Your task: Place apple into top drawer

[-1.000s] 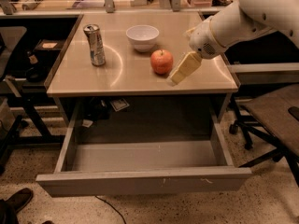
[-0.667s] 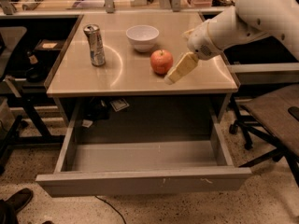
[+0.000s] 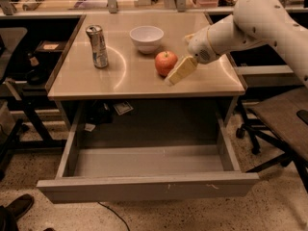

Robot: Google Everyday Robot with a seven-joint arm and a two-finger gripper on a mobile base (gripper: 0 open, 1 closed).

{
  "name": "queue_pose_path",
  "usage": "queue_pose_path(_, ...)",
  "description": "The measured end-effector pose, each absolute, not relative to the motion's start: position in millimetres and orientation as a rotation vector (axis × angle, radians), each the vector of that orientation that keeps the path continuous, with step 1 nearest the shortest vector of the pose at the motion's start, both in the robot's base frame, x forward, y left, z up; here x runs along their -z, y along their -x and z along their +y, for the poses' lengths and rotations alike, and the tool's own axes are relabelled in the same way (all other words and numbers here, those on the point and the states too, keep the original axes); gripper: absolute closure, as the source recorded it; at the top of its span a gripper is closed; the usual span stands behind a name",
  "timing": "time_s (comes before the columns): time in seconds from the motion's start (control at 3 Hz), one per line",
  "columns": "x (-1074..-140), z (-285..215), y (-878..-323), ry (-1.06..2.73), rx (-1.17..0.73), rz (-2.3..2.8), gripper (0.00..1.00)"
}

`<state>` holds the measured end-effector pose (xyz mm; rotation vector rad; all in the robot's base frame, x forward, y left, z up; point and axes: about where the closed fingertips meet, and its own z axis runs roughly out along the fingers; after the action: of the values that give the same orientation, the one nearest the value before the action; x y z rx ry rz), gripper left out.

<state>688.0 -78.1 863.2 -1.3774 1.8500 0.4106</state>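
Observation:
The red-orange apple sits on the tan desk top, right of centre. My gripper hangs just right of the apple, its pale fingers pointing down-left beside and slightly in front of it, close to or touching it. The white arm comes in from the upper right. The top drawer is pulled out wide under the desk; its grey inside has a few small items at the back left and its front panel shows small white scuffs.
A white bowl stands behind the apple. A silver can stands at the left of the desk top. Office chairs stand to the right and left. A shoe lies at the bottom left.
The gripper has moved slightly left, closer to the apple. The apple, bowl, can and drawer have not moved.

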Motion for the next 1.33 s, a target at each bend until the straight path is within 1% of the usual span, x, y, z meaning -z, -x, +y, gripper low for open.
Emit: queue_pose_path(1.33,-841,-52,-720,1.388,-0.495,1.833,0.0)
